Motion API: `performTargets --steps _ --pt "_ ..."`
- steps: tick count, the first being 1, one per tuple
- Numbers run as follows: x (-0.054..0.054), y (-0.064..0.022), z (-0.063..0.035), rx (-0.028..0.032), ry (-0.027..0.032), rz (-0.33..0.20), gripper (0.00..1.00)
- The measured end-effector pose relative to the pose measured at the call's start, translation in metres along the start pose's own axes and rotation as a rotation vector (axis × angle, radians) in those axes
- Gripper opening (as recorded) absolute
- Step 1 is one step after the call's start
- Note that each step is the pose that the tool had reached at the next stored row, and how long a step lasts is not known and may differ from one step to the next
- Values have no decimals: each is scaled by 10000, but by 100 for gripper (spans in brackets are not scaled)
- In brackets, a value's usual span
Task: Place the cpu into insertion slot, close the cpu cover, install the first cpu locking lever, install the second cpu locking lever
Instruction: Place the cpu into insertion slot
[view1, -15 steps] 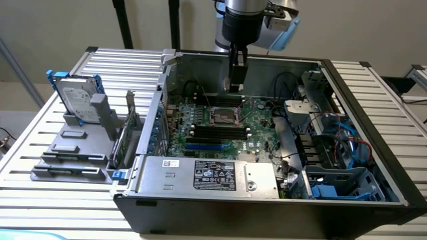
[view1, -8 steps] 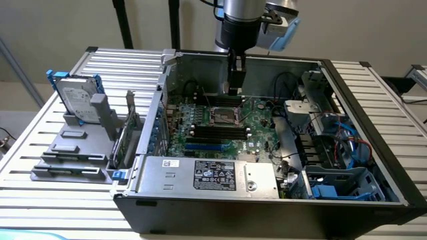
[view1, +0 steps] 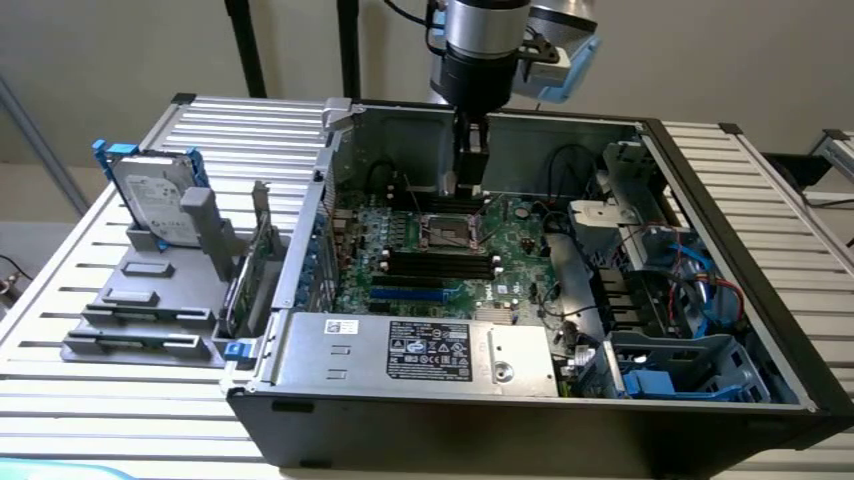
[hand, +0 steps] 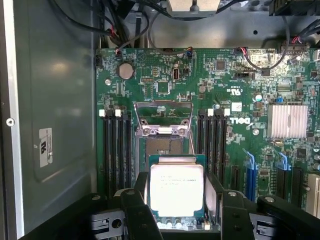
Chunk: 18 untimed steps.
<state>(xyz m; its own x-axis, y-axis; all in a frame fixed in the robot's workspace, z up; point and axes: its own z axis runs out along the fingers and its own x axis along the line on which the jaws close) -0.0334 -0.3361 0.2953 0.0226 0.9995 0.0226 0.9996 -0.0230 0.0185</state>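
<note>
Gripper (hand: 177, 176) comes first, closest to your wrist cam; its two black fingers (hand: 141, 200) stand wide and clamp the cpu (hand: 176, 189) btwn them, one on each side edge; silvery face toward you, thin green rim round it; the chip looks lifted clear of the board, not seated.

Just beyond it you get the insertion slot (hand: 162, 146), dark centre bare, its nearer part hidden behind the chip. Past that, the cpu cover (hand: 162, 131) is swung up off the slot; green board shows through its window. Black memory slots (hand: 117, 150) flank the slot on both sides. Farther out on the motherboard (hand: 165, 75) you can pick out a finned silver heatsink (hand: 287, 121) and a round coin battery (hand: 125, 70).

In the exterior view, nearest you is the black front wall of the open pc case (view1: 534, 440); right behind it lies the grey labelled PSU box (view1: 427, 348); then the memory slots, then the slot w/ the gripper hanging straight down over it, apart from the board; the case's back wall is behind the arm. Blue cables (view1: 701, 280) sit inside the case at the exterior view's right. At the exterior view's left, outside the case, an HDD (view1: 151, 195) stands on edge in a grey rack (view1: 147, 290) on the slatted table (view1: 80, 400).
</note>
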Motion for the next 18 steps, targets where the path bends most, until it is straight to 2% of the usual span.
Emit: performTargets --steps 18 --pt "54 -21 328 0 0 0 54"
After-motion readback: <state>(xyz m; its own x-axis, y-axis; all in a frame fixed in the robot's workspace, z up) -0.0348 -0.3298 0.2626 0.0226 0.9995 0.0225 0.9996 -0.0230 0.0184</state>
